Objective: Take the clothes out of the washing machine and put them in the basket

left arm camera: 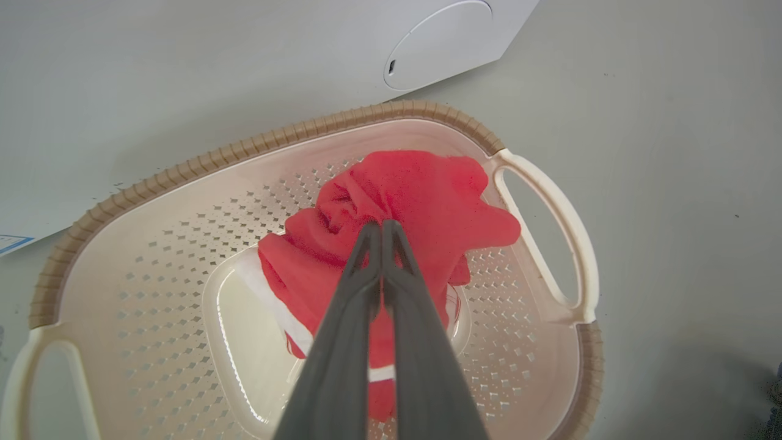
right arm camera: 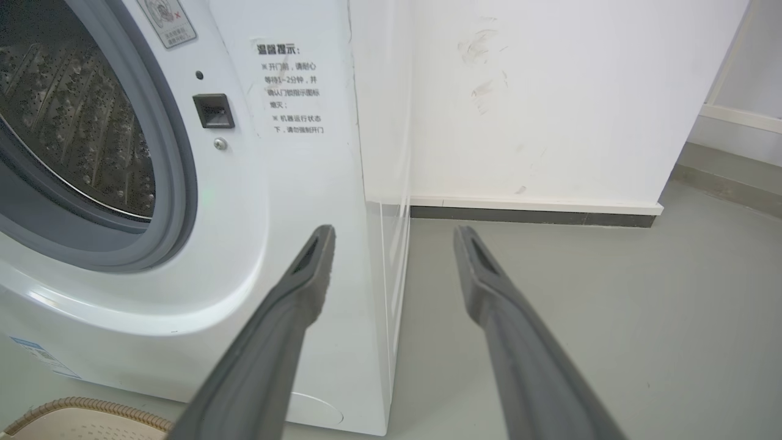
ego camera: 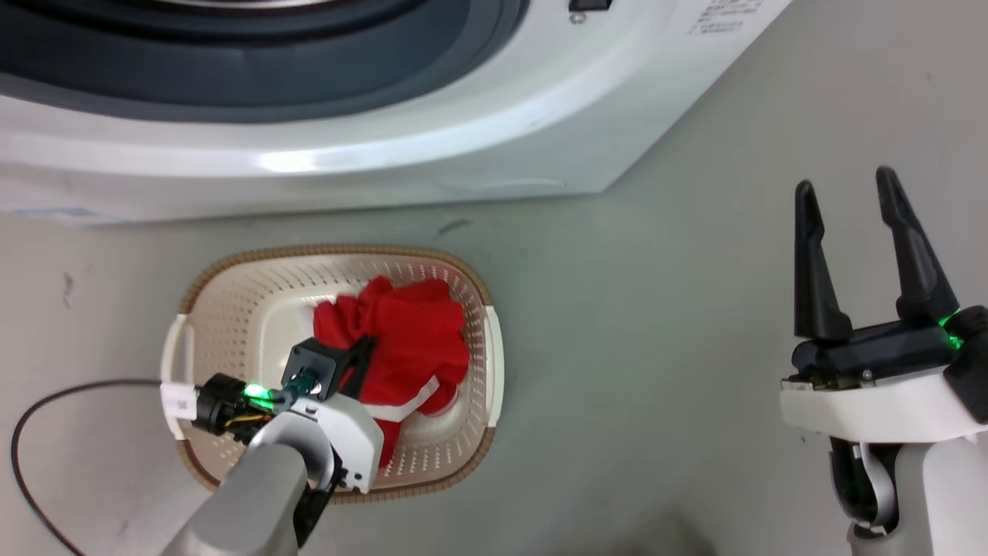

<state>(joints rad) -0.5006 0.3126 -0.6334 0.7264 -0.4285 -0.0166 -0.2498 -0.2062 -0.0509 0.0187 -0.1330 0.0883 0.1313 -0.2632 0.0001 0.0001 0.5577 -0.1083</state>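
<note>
A: So, where are the clothes (ego camera: 413, 332)?
B: Bunched in the basket (ego camera: 332, 253), right half, against its right wall. Long axis runs from the washing machine (ego camera: 432, 147) side toward the robot, white trim (ego camera: 405, 403) at the near end.
A: Basket?
B: On the floor (ego camera: 656, 309) just before the machine, long axis along its front.
A: Grippers?
B: Left gripper (left arm camera: 382, 227) pinched on the red fabric, down in the basket. Right gripper (ego camera: 845, 179) spread, holding nothing, well right over bare floor. Black cable (ego camera: 31, 417) loops left of the basket.

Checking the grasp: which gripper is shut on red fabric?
The left gripper, pinching the red fabric garment inside the cream perforated basket; the right gripper is open, empty.
</note>
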